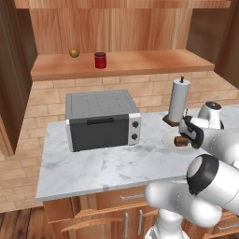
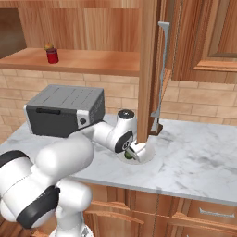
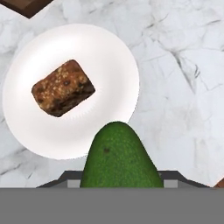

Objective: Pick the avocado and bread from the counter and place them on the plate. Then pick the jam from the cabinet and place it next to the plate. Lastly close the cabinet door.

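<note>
We have the avocado (image 3: 119, 156) clamped in the gripper (image 3: 119, 177), held over the near rim of the plate (image 3: 109, 48). The bread (image 3: 63, 87) already lies on the plate, ahead and to one side. We should carry the fruit further in over bare plate, lower it close, then let go so it cannot roll off. Its long axis runs away from the fingers, narrow end foremost.

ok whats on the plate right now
Just the bread, lying on the plate left of centre. The avocado, held in the hand, hangs above the near rim and covers part of it.
</note>
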Available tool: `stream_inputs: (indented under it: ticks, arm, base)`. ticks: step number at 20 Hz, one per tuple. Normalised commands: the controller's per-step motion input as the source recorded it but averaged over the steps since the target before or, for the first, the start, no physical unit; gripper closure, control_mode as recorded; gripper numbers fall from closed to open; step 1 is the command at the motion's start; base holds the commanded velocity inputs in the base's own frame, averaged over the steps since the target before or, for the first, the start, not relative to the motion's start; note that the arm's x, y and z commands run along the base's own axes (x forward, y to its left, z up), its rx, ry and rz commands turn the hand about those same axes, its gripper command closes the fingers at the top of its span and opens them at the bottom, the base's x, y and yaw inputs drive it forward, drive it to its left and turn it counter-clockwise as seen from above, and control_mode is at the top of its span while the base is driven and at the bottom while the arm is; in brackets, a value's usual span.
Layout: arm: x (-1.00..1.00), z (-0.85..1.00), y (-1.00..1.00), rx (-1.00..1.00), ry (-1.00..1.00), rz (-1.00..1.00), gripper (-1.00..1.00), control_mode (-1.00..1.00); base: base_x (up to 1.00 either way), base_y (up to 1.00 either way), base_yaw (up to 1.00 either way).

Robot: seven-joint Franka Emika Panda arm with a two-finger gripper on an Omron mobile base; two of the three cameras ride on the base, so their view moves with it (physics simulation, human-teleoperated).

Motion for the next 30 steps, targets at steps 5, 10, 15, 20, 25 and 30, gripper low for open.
stream_inputs:
  ticks: [5,10,15,20,25,30]
  arm:
    - [0.13,-0.14,-0.01,0.0,0.0,0.0,1.0,-1.0]
    - [0.15,-0.13,0.0,0.0,0.0,0.0,1.0,-1.0]
    - [0.15,-0.1,-0.03,0.0,0.0,0.0,1.0,-1.0]
    - [0.12,-0.1,-0.06,0.0,0.0,0.0,1.0,-1.0]
    - [0.12,-0.08,-0.05,0.0,0.0,0.0,1.0,-1.0]
    - [0.13,-0.07,0.0,0.0,0.0,0.0,1.0,-1.0]
  base:
    - [0.0,0.0,0.0]
    - [0.0,0.0,0.0]
    - [0.0,0.0,0.0]
    - [0.0,0.0,0.0]
    - [0.0,0.0,0.0]
    - [0.0,0.0,0.0]
